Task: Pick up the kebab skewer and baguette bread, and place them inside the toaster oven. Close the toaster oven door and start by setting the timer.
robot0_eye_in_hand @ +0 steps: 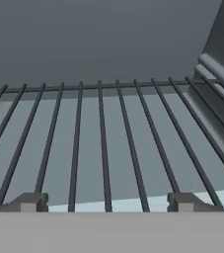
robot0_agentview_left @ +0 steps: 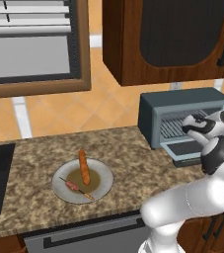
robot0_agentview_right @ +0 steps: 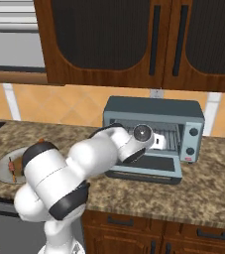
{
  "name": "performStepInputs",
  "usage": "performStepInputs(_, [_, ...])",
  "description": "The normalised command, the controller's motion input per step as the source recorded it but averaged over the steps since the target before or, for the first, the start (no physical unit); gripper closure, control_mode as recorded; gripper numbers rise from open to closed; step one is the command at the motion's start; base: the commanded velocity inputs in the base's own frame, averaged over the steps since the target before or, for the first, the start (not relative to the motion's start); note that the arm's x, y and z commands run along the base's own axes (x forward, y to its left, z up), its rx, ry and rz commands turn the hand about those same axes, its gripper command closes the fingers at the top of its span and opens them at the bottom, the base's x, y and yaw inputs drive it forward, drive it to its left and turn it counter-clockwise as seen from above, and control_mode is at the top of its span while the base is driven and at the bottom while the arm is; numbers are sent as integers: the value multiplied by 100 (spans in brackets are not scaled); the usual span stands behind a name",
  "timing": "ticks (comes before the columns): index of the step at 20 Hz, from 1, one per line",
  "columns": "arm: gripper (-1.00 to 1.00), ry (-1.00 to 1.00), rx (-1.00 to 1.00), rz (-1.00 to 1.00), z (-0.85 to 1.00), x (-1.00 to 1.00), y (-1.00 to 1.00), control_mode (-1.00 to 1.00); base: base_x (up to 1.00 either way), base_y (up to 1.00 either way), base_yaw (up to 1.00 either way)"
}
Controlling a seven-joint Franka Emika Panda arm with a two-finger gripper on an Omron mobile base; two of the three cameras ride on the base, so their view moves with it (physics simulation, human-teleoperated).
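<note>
Both the kebab skewer (robot0_agentview_left: 74, 188) and baguette bread (robot0_agentview_left: 84, 167) are sitting on the plate (robot0_agentview_left: 105, 188) far left while the gripper (robot0_eye_in_hand: 106, 202), spread wide and empty, is poking into the toaster oven (robot0_agentview_left: 155, 106), probably just lining up.

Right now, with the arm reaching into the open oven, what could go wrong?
1. The jaws stand open and empty over the wire rack inside the toaster oven; pulling back carelessly could catch the rack or knock the lowered toaster oven door.
2. The kebab skewer and baguette bread lie close together on the plate; grasping one may push the other.
</note>
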Motion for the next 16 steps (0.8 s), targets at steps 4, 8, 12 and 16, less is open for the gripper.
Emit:
performStepInputs(4, [-100, 12, 0, 3, -79, -72, -9, -100, 0, 0, 0])
performStepInputs(8, [-100, 14, 0, 3, -79, -69, -5, -100, 0, 0, 0])
performStepInputs(12, [-100, 14, 0, 4, -76, -70, -6, -100, 0, 0, 0])
performStepInputs(16, [-100, 15, 0, 5, -74, -66, -6, -100, 0, 0, 0])
